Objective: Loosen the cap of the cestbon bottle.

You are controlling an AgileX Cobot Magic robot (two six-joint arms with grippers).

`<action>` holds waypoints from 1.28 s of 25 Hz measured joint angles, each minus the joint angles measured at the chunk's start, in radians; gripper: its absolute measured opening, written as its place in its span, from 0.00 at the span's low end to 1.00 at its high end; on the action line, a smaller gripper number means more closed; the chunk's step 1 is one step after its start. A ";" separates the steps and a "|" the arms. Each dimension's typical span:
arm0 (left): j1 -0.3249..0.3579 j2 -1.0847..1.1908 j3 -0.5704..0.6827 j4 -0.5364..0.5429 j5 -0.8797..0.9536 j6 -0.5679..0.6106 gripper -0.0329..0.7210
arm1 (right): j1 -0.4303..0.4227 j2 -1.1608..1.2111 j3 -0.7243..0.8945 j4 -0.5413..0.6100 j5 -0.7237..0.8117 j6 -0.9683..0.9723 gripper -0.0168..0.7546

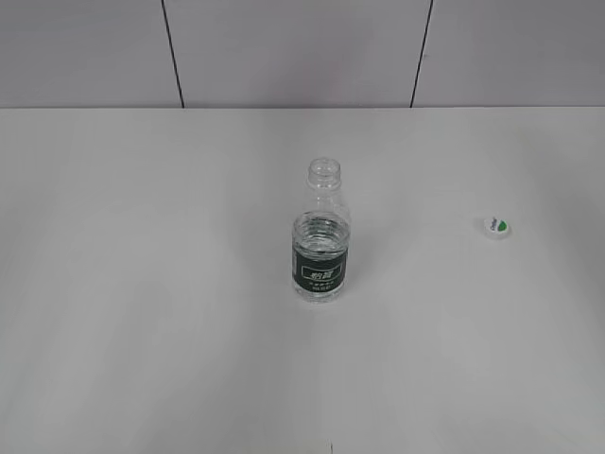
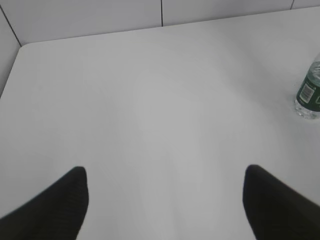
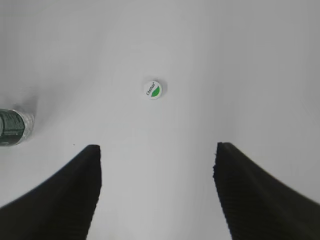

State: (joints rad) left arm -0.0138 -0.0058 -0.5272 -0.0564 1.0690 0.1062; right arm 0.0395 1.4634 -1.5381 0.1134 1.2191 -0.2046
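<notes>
The cestbon bottle point(image 1: 321, 236) stands upright at the middle of the white table point(image 1: 142, 284), its neck open with no cap on it. It also shows at the right edge of the left wrist view point(image 2: 309, 95) and the left edge of the right wrist view point(image 3: 14, 127). The cap point(image 1: 497, 226) lies on the table to the bottle's right, green mark up, and shows in the right wrist view point(image 3: 153, 90). My left gripper point(image 2: 164, 172) is open and empty, far left of the bottle. My right gripper point(image 3: 157, 150) is open and empty, short of the cap. Neither gripper shows in the exterior view.
A grey panelled wall point(image 1: 302, 52) runs along the table's far edge. The table's far left corner point(image 2: 22, 47) shows in the left wrist view.
</notes>
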 joint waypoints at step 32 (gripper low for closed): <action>0.000 0.000 0.000 -0.002 0.000 0.000 0.73 | 0.000 -1.265 0.739 -0.153 -0.036 0.032 0.71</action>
State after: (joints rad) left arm -0.0138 -0.0058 -0.5272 -0.0580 1.0690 0.1062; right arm 0.0395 0.1980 -0.7995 -0.0392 1.1833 -0.1728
